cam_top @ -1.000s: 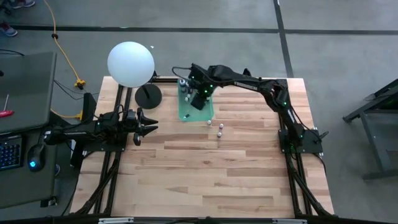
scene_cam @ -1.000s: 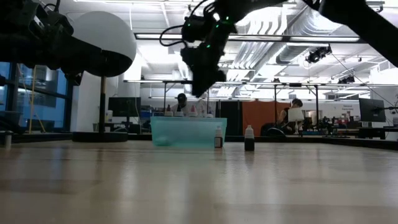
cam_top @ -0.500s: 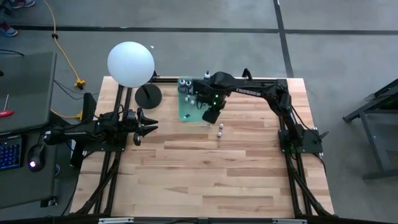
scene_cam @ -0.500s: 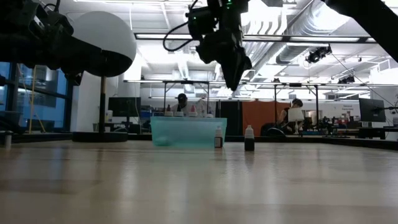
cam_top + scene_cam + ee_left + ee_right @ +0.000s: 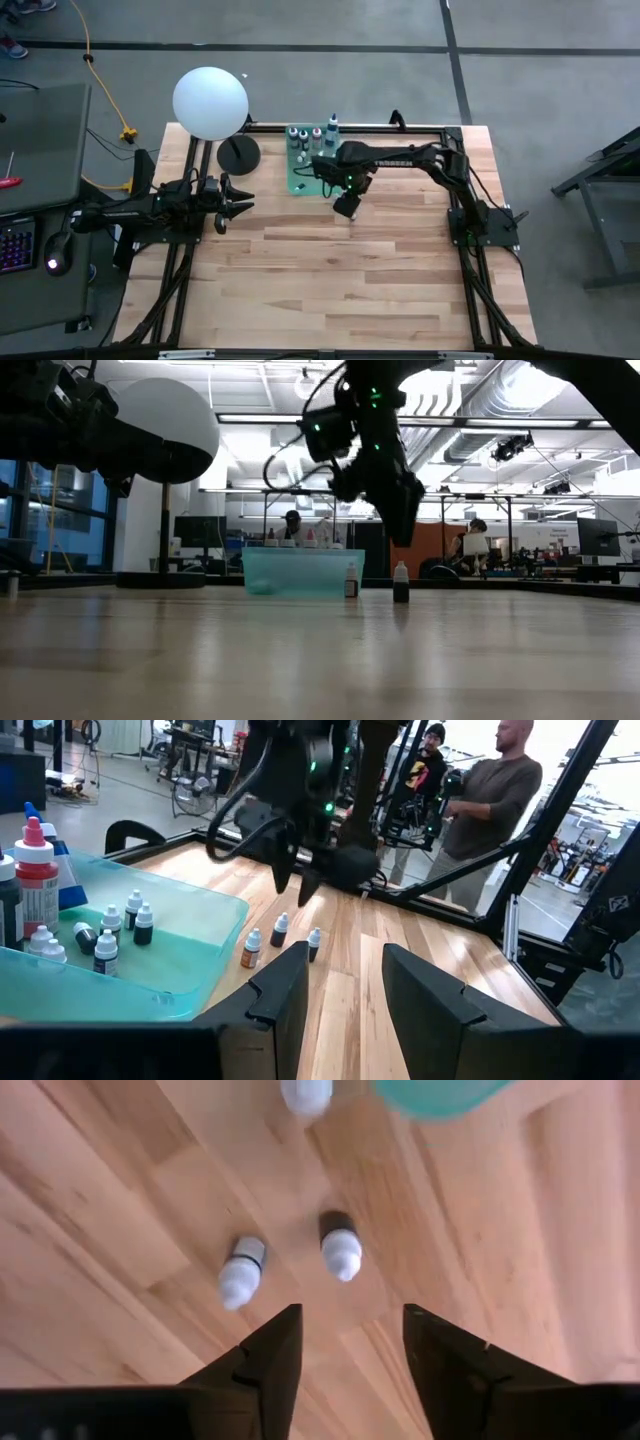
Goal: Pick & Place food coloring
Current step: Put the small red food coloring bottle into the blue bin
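Three small white-capped food coloring bottles stand upright on the wood beside the tray's near end: two [image 5: 242, 1270] [image 5: 340, 1252] just ahead of my right gripper's fingertips, a third [image 5: 305, 1095] nearer the tray. More bottles [image 5: 105, 935] stand inside the translucent green tray [image 5: 303, 175], and the larger ones [image 5: 331, 127] are at its far end. My right gripper [image 5: 345, 1315] is open and hovers above the loose bottles [image 5: 401, 582], pointing down, touching nothing. My left gripper [image 5: 245, 208] waits open at the table's left side.
A white ball lamp [image 5: 210, 103] on a black round base [image 5: 238, 155] stands at the table's far left, close to the tray. Bare wood spreads toward the near edge. People [image 5: 490, 795] stand in the room beyond the table.
My right gripper has travelled from above the tray toward the table's near edge and a little to the right, and has come down. It now hangs over the loose bottles on the wood. The bottles have stayed where they were.
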